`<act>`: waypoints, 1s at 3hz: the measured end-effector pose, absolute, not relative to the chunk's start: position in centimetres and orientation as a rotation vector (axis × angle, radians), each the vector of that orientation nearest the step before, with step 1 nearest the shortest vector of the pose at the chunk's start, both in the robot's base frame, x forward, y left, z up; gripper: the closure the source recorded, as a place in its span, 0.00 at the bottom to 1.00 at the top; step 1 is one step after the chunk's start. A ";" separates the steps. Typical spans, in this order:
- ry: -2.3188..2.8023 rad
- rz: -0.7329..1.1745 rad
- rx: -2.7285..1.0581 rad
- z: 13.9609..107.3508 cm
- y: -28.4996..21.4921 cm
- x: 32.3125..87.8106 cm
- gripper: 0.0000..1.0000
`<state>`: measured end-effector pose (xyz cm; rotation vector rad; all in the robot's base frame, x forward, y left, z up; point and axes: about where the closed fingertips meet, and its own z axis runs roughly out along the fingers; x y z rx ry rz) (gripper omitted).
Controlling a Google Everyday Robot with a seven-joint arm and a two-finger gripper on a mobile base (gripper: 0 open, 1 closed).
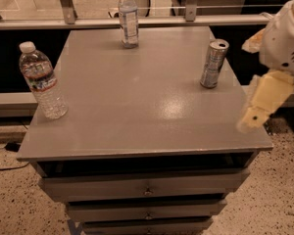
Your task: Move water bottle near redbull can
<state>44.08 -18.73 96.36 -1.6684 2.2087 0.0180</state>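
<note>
Reaching is not yet begun: gripper (258, 106) is seen beyond the table's (137, 126) right edge, nothing grasped; it is fully open. Water bottle (41, 82) is found upright at left edge, well apart from redbull can (214, 62). A mid-body grasp is advised, so tipping is avoided.

No lettering is legible on the red-white-blue label band of the water bottle (41, 82), on the slimmer bottle (129, 18) or on the silver-and-blue redbull can (213, 63). The gripper (258, 109) hangs at the table's (137, 126) right edge.
</note>
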 end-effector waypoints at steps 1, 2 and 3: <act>2.153 0.213 -1.616 93.7 -12.0 44.6 0.00; 2.041 0.401 -1.588 92.3 -2.9 45.4 0.00; 2.041 0.401 -1.588 92.3 -2.9 45.4 0.00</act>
